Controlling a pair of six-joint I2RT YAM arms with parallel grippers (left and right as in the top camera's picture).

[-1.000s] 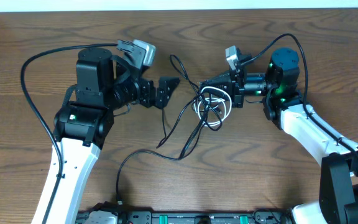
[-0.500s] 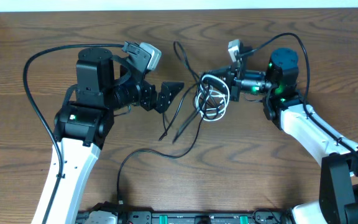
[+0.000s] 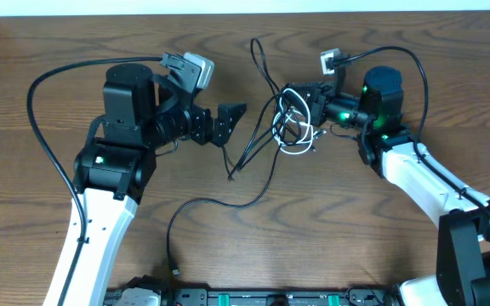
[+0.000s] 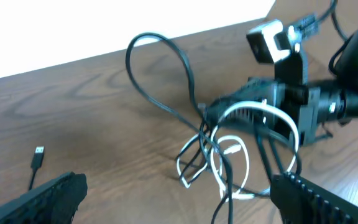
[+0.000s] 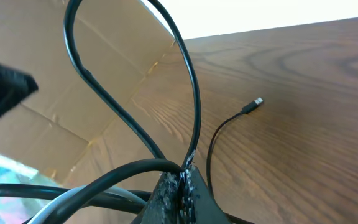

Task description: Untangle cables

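Observation:
The cables (image 3: 289,127) form a tangle of thin black cords and one white cord (image 3: 298,143) at the table's centre back. My right gripper (image 3: 286,96) is shut on the black cords at the top of the tangle and holds it off the wood; its closed fingertips (image 5: 182,183) pinch them. A black loop (image 3: 259,53) sticks out behind. One black cord (image 3: 219,202) trails toward the front. My left gripper (image 3: 226,125) stands open just left of the tangle, touching nothing. In the left wrist view the tangle (image 4: 229,152) hangs ahead between the wide fingers (image 4: 48,196).
A small plug end (image 4: 38,155) lies on the wood left of the tangle. Another plug (image 5: 253,106) lies at a black cord's tip. A metal mounting rail runs along the front edge. Cardboard (image 5: 104,93) stands beyond the table's left side.
My right gripper has moved toward the back, pulling the tangle with it; the loose black ends slid back across the wood. The left arm has barely moved.

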